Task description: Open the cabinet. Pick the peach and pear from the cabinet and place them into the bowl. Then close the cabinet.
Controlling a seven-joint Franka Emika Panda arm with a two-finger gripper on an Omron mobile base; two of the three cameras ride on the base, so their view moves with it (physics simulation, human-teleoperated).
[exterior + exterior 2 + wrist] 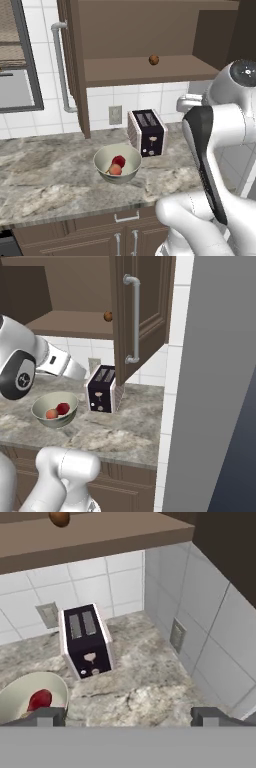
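A marbled counter [50, 175] runs under the open cabinet [80, 65]. Toward its middle, the bowl [117, 162] holds the peach [115, 170] touching the pear [119, 161], just beside a toaster [147, 132]. The gripper [129, 716] hangs above the counter, jaws spread wide and empty. A small brown fruit [154, 60] sits on the cabinet shelf.

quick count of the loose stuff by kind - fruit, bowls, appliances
fruit: 3 (peach, pear, small brown fruit on the cabinet shelf)
bowls: 1 (bowl, holding the peach and pear)
appliances: 1 (toaster)
total: 5
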